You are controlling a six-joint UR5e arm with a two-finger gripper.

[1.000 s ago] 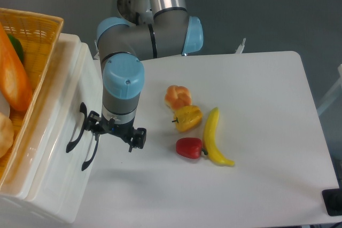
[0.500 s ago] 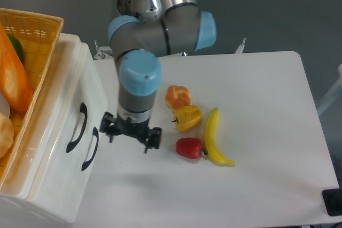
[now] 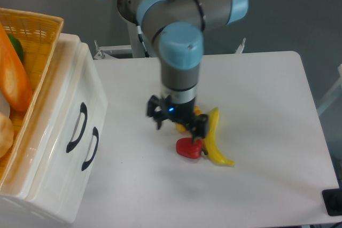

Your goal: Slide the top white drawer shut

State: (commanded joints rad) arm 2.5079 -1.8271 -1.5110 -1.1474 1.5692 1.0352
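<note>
Here you see the claw point(image 3: 177, 123) well away from the cabinet: within the last second it leaves the drawer fronts and travels right across the table point(image 3: 256, 89), ending above the fruit. The top white drawer point(image 3: 69, 116) sits at the left, beneath the yellow wicker basket point(image 3: 32, 36), its front lying level with the lower drawer front point(image 3: 69, 169) and its black curved handle point(image 3: 77, 127) free of any contact. Judge from this that the closing push is done and the arm is retreating; no visible gap remains, though the view is too oblique for you to confirm full seating. The arm now reaches down from the upper centre, its wrist pointing straight at the table, with the claw hanging over the yellow pepper point(image 3: 188, 125) and just beside the red pepper point(image 3: 189, 148) and the banana point(image 3: 215, 143). The fingers stand spread apart and hold nothing. Note that the claw hides most of the yellow pepper and the orange fruit behind it, but it is well above them and touches neither.
</note>
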